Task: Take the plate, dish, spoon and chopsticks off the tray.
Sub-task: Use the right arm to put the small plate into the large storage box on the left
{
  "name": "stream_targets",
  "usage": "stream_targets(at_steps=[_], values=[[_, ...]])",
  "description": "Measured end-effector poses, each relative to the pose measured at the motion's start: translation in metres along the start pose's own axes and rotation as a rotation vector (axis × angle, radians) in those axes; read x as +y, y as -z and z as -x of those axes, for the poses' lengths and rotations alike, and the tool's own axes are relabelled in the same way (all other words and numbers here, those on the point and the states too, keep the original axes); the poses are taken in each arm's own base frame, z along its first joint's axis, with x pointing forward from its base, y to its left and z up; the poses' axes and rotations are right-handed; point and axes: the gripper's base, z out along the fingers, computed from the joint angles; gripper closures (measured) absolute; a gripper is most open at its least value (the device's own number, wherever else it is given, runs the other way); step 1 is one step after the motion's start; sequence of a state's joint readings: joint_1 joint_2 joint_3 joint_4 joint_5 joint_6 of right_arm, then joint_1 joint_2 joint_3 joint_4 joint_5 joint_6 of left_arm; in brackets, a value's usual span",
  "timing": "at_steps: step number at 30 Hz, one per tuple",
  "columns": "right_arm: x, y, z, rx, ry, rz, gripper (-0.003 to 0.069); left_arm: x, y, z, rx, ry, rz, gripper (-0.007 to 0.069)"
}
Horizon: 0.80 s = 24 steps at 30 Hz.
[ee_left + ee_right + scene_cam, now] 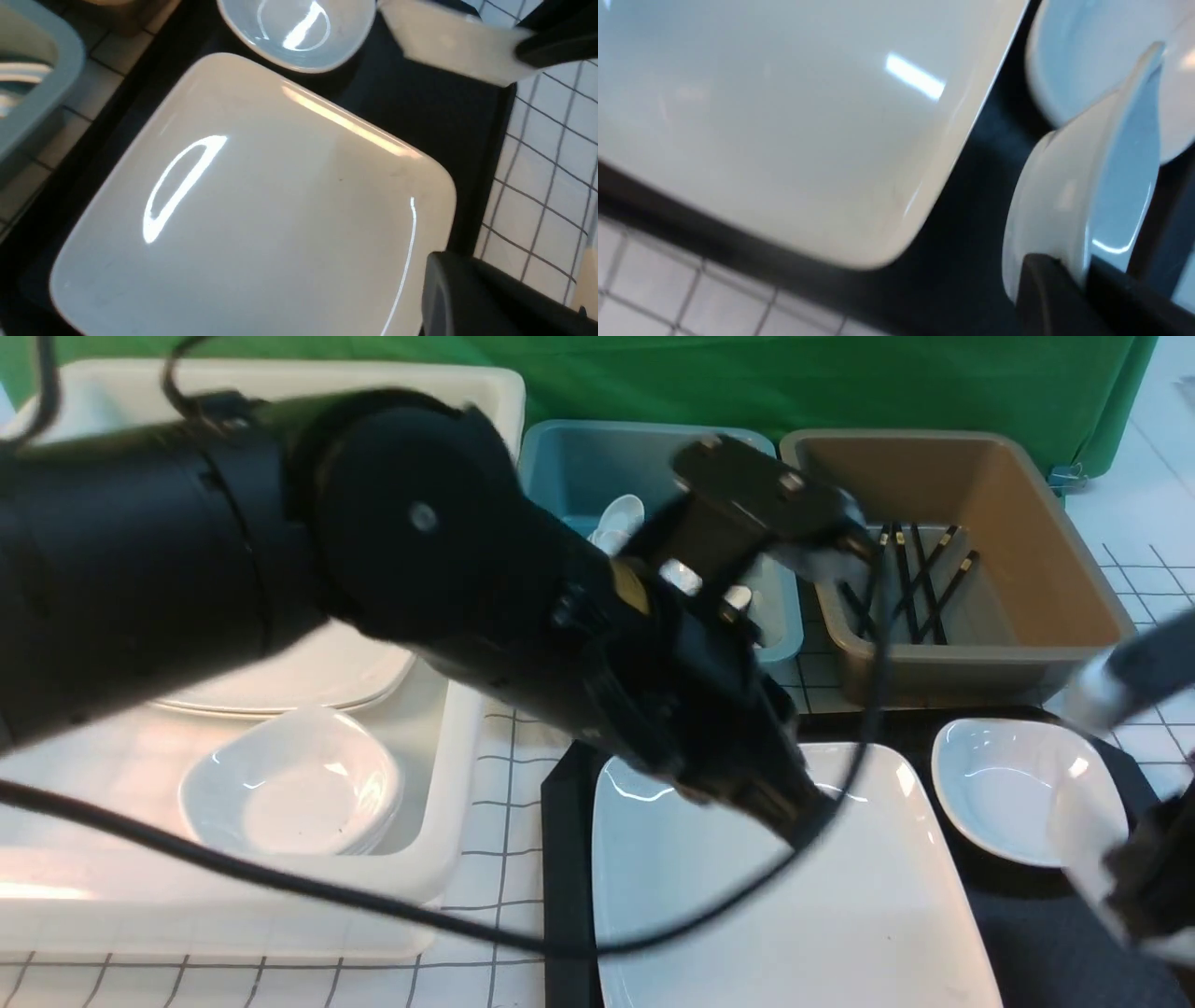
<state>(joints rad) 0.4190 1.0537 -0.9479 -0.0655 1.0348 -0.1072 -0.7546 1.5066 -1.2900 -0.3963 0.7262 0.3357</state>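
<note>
The spoon was clamped in the right end effector; the left end effector was shut on nothing.

— What's behind?
— A green cloth across the top of the frame.
— And underneath?
— A white tabletop with a dark grid; bright glare, perhaps daylight, at upper right.

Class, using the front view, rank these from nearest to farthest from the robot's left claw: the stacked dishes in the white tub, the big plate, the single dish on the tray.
1. Plate, just below the left claw.
2. Single dish, to its right.
3. Stacked dishes, far left in the white tub.
</note>
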Motion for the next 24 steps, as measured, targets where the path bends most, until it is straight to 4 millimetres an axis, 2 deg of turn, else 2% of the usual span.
stream_targets(at_steps=[3,5,10,12,15,16,20,24], values=[[0.000,0.031,0.019,-0.112,0.000,0.027,0.0615,0.018,0.020,0.003,-0.049,0.048,0.048,0.0627],[0.002,0.048,0.033,-0.183,0.001,0.079,0.0615,0.030,0.042,0.005,-0.092,0.073,0.086,0.0627],[0.013,0.068,0.074,-0.306,0.024,0.254,0.0615,0.057,0.104,0.000,-0.189,0.145,0.204,0.0627],[0.022,0.069,0.095,-0.336,0.048,0.338,0.0615,0.066,0.133,-0.009,-0.214,0.187,0.265,0.0627],[0.040,0.062,0.123,-0.352,0.108,0.409,0.0615,0.081,0.166,-0.023,-0.234,0.269,0.366,0.0627],[0.054,0.063,0.137,-0.370,0.152,0.439,0.0615,0.088,0.182,-0.033,-0.233,0.315,0.423,0.0627],[0.100,0.047,0.172,-0.370,0.260,0.525,0.0615,0.104,0.218,-0.057,-0.240,0.445,0.560,0.0627],[0.153,0.026,0.202,-0.369,0.362,0.592,0.0615,0.112,0.240,-0.077,-0.245,0.577,0.648,0.0627]])
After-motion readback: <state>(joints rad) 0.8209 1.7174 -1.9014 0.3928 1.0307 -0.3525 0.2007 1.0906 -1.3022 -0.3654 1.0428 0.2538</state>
